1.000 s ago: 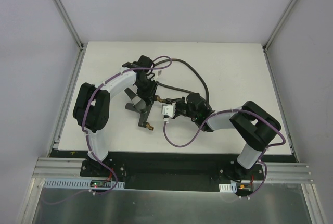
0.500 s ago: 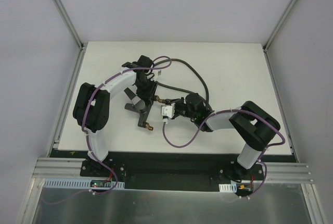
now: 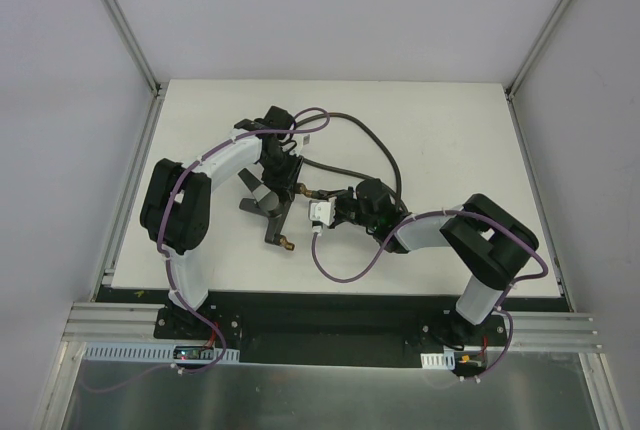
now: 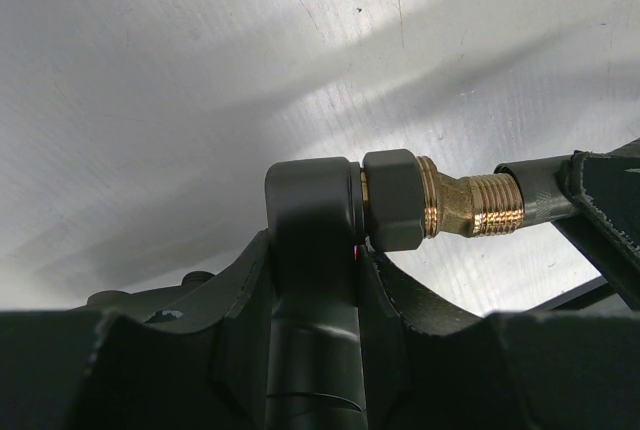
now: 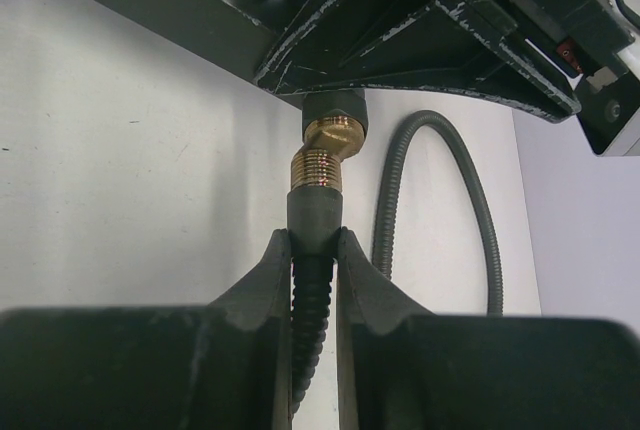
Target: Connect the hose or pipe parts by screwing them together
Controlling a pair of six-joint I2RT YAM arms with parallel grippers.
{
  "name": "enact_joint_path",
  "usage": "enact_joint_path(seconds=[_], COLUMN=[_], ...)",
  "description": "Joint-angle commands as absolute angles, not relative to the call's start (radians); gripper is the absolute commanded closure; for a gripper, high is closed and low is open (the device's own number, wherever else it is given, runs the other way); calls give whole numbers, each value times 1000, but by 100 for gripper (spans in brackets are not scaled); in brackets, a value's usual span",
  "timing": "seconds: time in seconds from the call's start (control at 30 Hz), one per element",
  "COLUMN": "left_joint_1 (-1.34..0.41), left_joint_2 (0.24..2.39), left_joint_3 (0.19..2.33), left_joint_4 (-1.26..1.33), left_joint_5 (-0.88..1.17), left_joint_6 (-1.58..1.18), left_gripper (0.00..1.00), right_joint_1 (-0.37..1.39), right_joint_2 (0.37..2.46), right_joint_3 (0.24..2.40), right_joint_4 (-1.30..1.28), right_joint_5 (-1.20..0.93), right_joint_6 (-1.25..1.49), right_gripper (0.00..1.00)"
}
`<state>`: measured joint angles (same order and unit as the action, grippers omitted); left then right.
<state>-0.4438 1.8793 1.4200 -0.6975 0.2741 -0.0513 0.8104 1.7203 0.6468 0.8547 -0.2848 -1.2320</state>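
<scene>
My left gripper (image 3: 282, 180) (image 4: 312, 250) is shut on the black body of the T-shaped fitting (image 4: 310, 200), held just above the table. One brass threaded tip (image 4: 470, 208) (image 5: 320, 165) sticks out sideways, and another brass tip (image 3: 287, 244) points toward the near edge. My right gripper (image 3: 335, 202) (image 5: 314, 240) is shut on the dark end connector (image 5: 315, 212) of the grey hose (image 3: 388, 162). The connector sits end-on against the brass thread, in line with it. How far it is threaded on is hidden.
The rest of the hose (image 5: 470, 190) loops over the white table (image 3: 450, 130) behind my right gripper, toward the left wrist. Purple cables (image 3: 345, 272) hang from both arms. Metal frame posts (image 3: 125, 25) stand at the table's back corners.
The right gripper has stayed in place with the hose end. The left arm and fitting have stayed put.
</scene>
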Motion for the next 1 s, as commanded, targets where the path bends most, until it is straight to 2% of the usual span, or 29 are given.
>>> enact_joint_path(seconds=[0.0, 0.97], left_joint_1=[-454, -454], left_joint_2=[1824, 1838], left_joint_3=[1470, 1485], left_joint_4=[-750, -770], left_joint_5=[318, 298], left_joint_6=[-58, -60], left_gripper=[100, 100], right_joint_1=[825, 834], right_joint_2=[1717, 1721], right_joint_3=[698, 692], right_joint_4=[900, 890], right_joint_5=[-316, -314], right_joint_6=[-1198, -1250], right_gripper=[99, 99])
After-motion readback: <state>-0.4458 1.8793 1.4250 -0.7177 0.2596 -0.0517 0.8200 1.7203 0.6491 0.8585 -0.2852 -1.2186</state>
